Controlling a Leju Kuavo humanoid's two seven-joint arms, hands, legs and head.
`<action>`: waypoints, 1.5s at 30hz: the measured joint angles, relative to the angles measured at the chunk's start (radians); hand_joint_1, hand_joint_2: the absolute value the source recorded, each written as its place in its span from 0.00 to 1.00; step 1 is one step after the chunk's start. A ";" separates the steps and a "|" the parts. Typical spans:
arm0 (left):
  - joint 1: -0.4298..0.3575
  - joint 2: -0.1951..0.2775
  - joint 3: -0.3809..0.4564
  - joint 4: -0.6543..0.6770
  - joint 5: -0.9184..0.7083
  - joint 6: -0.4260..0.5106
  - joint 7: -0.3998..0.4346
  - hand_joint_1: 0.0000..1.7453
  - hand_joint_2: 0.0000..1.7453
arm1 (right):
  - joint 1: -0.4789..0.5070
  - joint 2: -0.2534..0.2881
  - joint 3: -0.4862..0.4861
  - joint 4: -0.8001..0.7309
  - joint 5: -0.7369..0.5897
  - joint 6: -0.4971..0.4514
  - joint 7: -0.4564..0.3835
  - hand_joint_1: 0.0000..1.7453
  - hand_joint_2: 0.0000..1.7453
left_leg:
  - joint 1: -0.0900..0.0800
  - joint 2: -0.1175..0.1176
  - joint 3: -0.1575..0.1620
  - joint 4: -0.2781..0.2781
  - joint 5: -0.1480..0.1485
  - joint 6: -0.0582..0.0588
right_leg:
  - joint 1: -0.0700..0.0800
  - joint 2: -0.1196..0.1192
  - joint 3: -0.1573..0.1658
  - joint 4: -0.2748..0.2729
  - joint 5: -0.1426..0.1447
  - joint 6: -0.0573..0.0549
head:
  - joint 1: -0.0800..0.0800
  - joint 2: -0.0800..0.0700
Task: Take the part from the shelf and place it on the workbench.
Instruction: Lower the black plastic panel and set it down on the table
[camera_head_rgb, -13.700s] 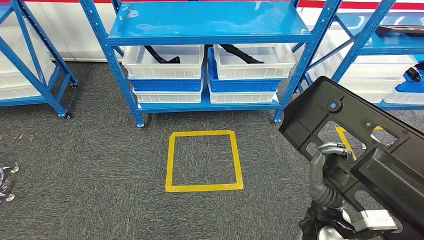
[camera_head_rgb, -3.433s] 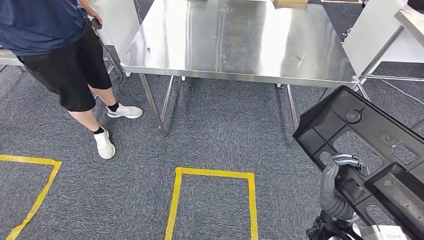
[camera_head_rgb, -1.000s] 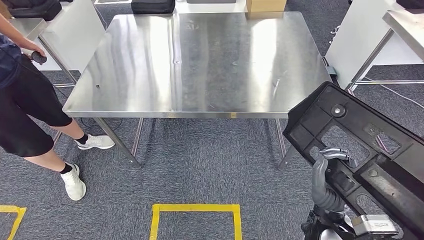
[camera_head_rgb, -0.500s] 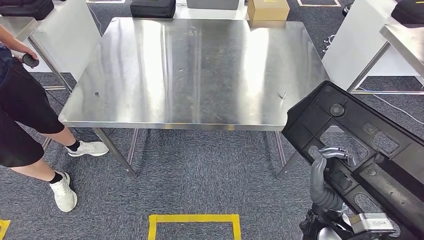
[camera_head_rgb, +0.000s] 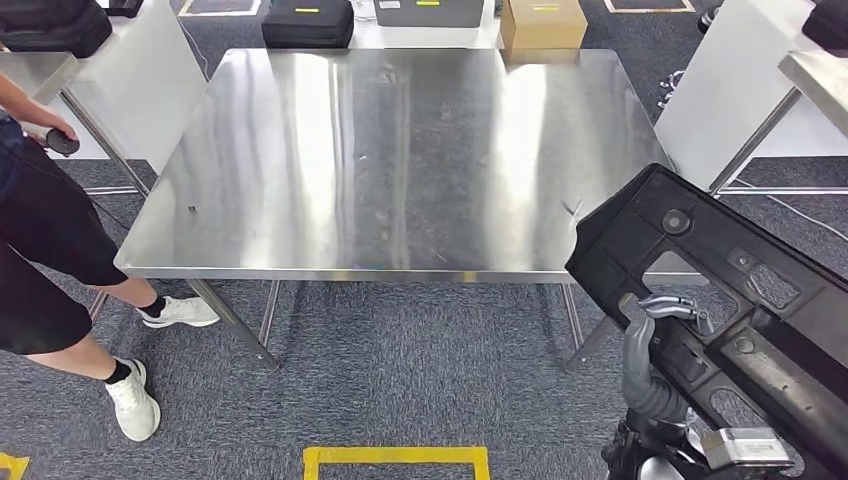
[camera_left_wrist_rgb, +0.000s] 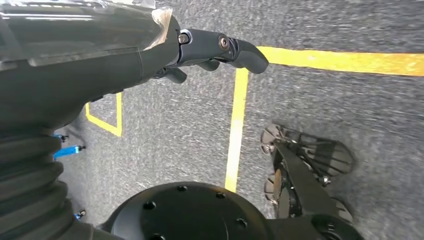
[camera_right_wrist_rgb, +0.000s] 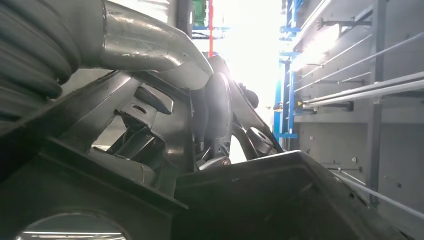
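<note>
The right hand (camera_head_rgb: 660, 340) gripped the part (camera_head_rgb: 730, 300), a large black moulded panel with cut-outs, its fingers hooked through one opening near the panel's lower edge. The part was carried at the robot's right side, tilted, with its upper corner overlapping the near right corner of the bench (camera_head_rgb: 400, 150) in the head view; whether it was above the top or short of it could not be told. The left hand (camera_left_wrist_rgb: 210, 50) hung toward the carpet beside yellow floor tape (camera_left_wrist_rgb: 235, 130), holding nothing, its fingers open and extended.

The step in hand was, by my reading, the final approach and set-down. To do it well, the robot needed to close on the bench squarely, so that the part cleared the steel edge rather than struck it. The panel was long and held from one point, so it would likely swing or droop; lifting it well above the top before moving across seemed wise. Laying it flat, with its weight fully on the steel before the fingers slid out of the opening, would keep it from tipping off. A person (camera_head_rgb: 50, 230) stood at the bench's left, well apart from the part's path.
</note>
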 joint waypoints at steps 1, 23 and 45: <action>0.000 0.000 0.000 0.000 0.000 0.000 0.000 0.00 1.00 | 0.002 0.001 0.000 -0.001 0.000 0.000 0.000 1.00 1.00 | 0.007 0.002 -0.042 0.067 -0.025 -0.007 | -0.001 -0.001 0.005 0.000 -0.005 -0.003 | -0.001 0.000; 0.002 0.000 -0.002 0.001 -0.006 0.001 0.000 0.00 1.00 | 0.013 0.011 0.000 -0.028 0.023 0.004 0.019 1.00 1.00 | 0.006 -0.006 0.091 -0.132 0.057 0.039 | 0.015 -0.001 -0.070 0.068 -0.011 0.054 | -0.002 0.000; 0.002 0.000 0.000 0.000 0.004 -0.001 0.000 0.00 1.00 | 0.012 0.027 0.005 -0.050 0.053 0.027 0.049 1.00 1.00 | 0.020 0.007 0.037 -0.121 0.095 0.033 | 0.006 -0.001 0.012 0.099 -0.075 0.046 | -0.005 0.000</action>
